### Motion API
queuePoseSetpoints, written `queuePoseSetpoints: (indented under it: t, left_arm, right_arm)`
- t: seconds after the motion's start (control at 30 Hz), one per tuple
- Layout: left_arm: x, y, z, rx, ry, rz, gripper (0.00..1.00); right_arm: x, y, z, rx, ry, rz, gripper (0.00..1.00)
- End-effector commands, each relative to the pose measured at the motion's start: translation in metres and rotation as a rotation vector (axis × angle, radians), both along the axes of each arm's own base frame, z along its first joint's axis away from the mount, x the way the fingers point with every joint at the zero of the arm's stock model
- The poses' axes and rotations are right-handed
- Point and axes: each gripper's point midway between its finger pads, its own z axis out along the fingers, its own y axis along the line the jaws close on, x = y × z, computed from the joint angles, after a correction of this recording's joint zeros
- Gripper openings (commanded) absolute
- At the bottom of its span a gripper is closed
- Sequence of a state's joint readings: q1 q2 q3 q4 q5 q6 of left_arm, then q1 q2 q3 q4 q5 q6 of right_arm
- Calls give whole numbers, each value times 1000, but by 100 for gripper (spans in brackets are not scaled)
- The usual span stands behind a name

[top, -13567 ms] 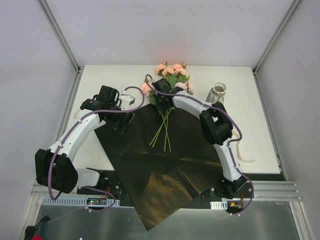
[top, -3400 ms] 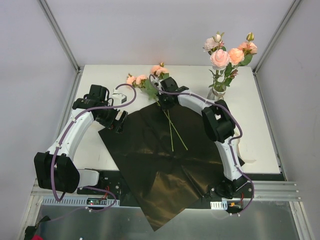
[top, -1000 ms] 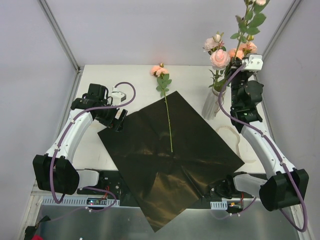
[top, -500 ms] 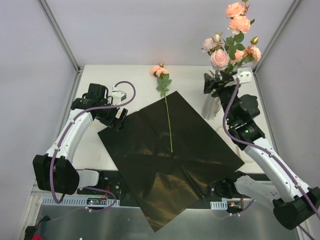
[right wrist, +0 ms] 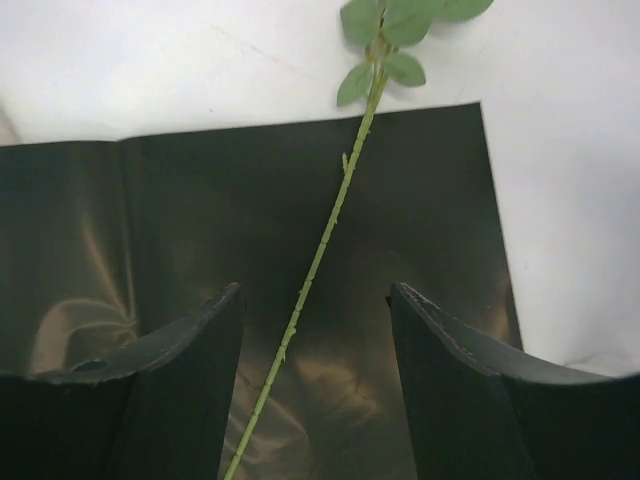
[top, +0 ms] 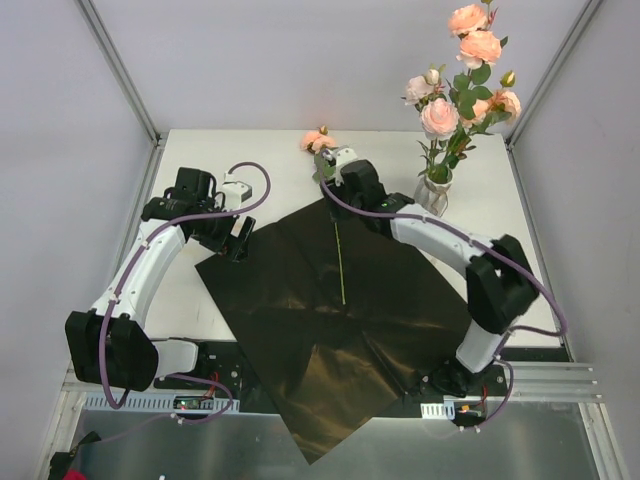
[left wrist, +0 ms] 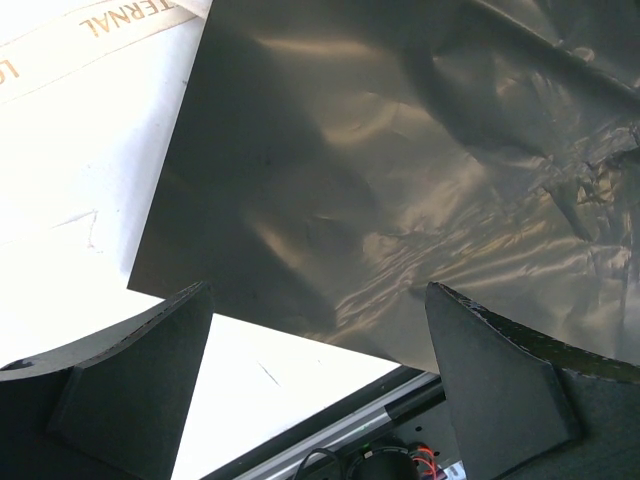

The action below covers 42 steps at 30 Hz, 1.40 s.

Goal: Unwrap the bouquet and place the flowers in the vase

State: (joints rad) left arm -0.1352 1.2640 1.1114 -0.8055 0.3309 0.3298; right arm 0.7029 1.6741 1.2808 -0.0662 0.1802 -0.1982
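**A:** Tool status?

**B:** Left tool [left wrist: 318, 300]: jaws apart, over the left corner of the black paper [top: 300, 290]. Right tool [right wrist: 312, 300]: jaws apart, over the single flower [top: 340, 250] lying on that paper.

**A:** Remaining roses [top: 445, 110]?

**B:** Standing in the vase [top: 433, 192], at the far right of the surface [top: 250, 150].

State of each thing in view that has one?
black paper: unwrapped, spread flat.
vase: upright, holding several roses.
single rose: lying across the paper, not in the vase.
left end effector: open, empty, over the paper's edge.
right end effector: open, above the single rose's stem, not gripping.
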Motion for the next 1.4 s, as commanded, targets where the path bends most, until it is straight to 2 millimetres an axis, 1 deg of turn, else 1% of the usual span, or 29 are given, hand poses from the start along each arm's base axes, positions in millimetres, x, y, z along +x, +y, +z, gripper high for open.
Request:
queuePoseSetpoints:
  t: [0.0,0.03,0.1,0.13,0.2,0.23,0.33,0.43,0.63,0.73,0.9,1.0,1.07,1.1,1.17,1.2,1.23,1.33,1.37]
  left_arm:
    - [-1,6,3,8,-26,8,87]
    - [-1,6,3,8,-27,8,87]
    - [-1,5,3,7,-29,6,87]
    - [-1,6,3,7,-29,8,87]
    - [0,5,3,7,-35,4,87]
    - [0,5,2,8,-32,3,87]
    - [0,6,0,15,-31,1,87]
    - [0,6,-1,15,-33,-1,87]
    - [1,7,-1,19,-39,-6,87]
    - [2,7,0,21,-45,-7,87]
    - [1,8,-1,25,-45,-6,87]
    - [2,9,-1,31,-44,-5,87]
    - [2,9,-2,31,-43,-5,87]
    - [2,9,-2,31,-41,-5,87]
    - [2,9,-1,30,-42,-4,87]
    - [2,9,-3,30,-37,-2,87]
    - [3,9,-3,30,-34,-1,87]
    - [3,11,-9,41,-22,0,87]
    - [4,11,-12,47,-13,4,87]
  right_arm:
    - [16,9,-8,-34,57,-39,62]
    - [19,12,-29,-65,94,-36,62]
    - [26,18,-34,-80,115,-32,62]
    - [28,21,-50,-99,148,-30,63]
    - [31,22,-62,-103,192,-42,63]
    - [36,26,-70,-97,213,-44,63]
    - [42,26,-87,-81,276,-68,62]
    - [48,21,-101,-105,303,-92,61]
    - [52,17,-119,-120,338,-99,57]
    - [52,17,-125,-117,358,-97,54]
    - [52,22,-135,-112,390,-80,49]
    - [52,21,-138,-115,394,-91,40]
    - [52,20,-141,-119,400,-97,32]
    - [53,19,-141,-124,395,-106,24]
    - [53,17,-144,-134,393,-118,14]
    - [55,15,-141,-139,381,-129,6]
    - [55,15,-139,-138,374,-132,2]
    - [60,16,-119,-109,337,-149,1]
    - [63,18,-100,-84,304,-150,1]
